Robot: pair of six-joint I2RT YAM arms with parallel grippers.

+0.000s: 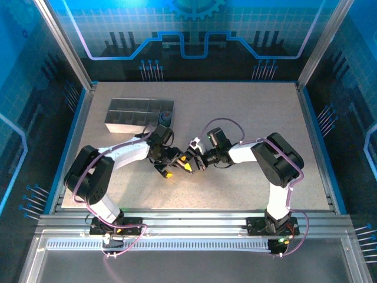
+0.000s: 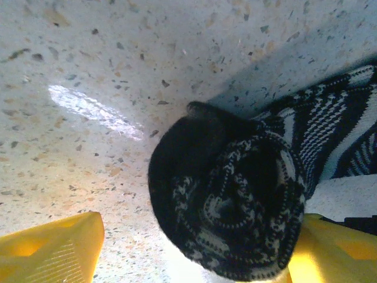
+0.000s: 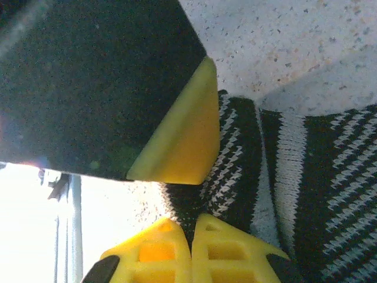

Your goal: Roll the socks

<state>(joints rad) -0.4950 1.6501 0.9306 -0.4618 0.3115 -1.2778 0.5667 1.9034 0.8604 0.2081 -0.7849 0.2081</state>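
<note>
Find black sock (image 2: 230,200) on desk (image 2: 118,71) at centre, between both arms. Rolled end sits between fingers of left gripper (image 2: 197,242). Roll axis points back at that wrist. Unrolled striped tail runs off toward right gripper (image 3: 191,236). Left gripper released: jaws wide astride roll, one finger touching, other apart. Right gripper clenched at tail; pinch on fabric cannot be told. Left arm nearer roll, so you likely close there.

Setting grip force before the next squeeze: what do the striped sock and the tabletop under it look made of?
The black sock with white stripes: soft knitted fabric, matte; stitch loops show and it coils into a roll. The tabletop: hard, smooth, speckled, perhaps stone-look laminate or composite; a glare streak shows its sheen.
</note>
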